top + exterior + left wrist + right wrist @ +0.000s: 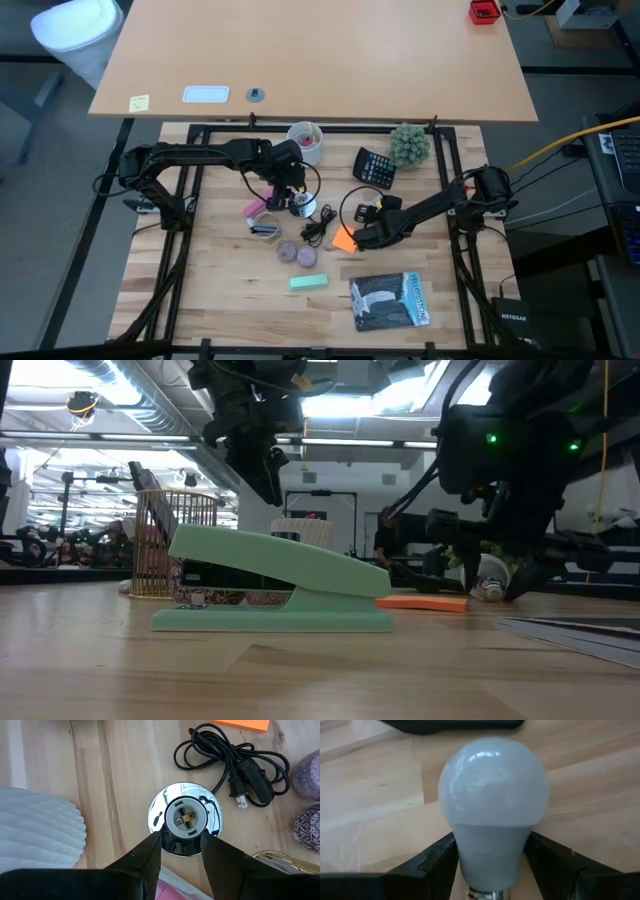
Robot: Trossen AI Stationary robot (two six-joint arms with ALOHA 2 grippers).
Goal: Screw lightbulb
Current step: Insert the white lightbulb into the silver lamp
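At frame centre the right gripper [492,865] pinched the small white rounded lightbulb [493,805], while the left gripper [180,852], fingers part open, hovered well above the round silvery socket disc [185,818]; next, carrying the bulb over and aligning its base.

Dark jointed arms, black jaws

The work surface is a butcher-block style wooden desk [230,285] with a black metal frame [300,128] around it. Right behind it sits a bigger, smooth light-wood table [330,50], with a yellow sticky note [139,102] and a small red box [484,11] on it. Grey floor [45,200] all around, and a yellow cable [560,145] trails off one side. Low view shows bright ceiling lights [350,405] and exposed ducting [110,385] overhead.
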